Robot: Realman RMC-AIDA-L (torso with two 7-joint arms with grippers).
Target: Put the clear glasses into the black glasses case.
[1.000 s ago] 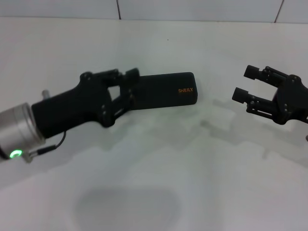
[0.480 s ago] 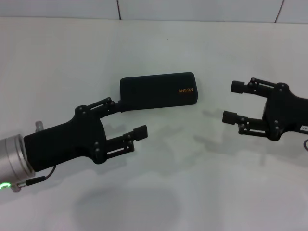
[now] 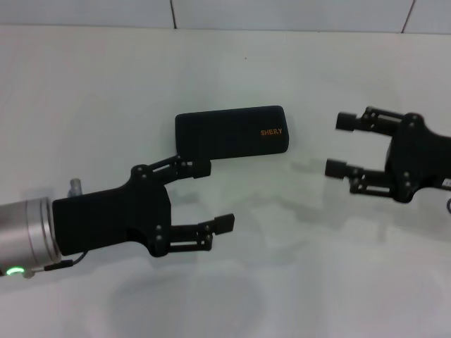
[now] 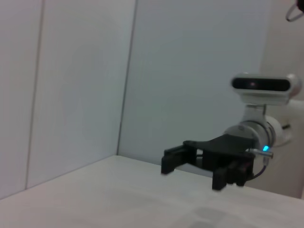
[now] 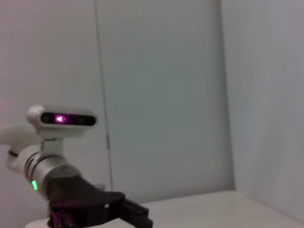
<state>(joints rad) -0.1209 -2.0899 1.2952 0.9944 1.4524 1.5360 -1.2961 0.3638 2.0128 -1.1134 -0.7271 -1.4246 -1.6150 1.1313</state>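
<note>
Head view: black glasses case point(image 3: 232, 133) between claws.

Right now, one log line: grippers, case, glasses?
left gripper: open, near side of case, clear of it | right gripper: open, right of case | black glasses case: shut on table | clear glasses: not visible

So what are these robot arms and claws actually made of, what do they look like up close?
Each arm ends in a matte black claw: the left gripper and right gripper have two thin linkage fingers tipped with small square pads. Behind the left one sits a silver metal wrist cylinder with a glowing green light and a thin black cable. A white bar-shaped camera rides above the right wrist.
</note>
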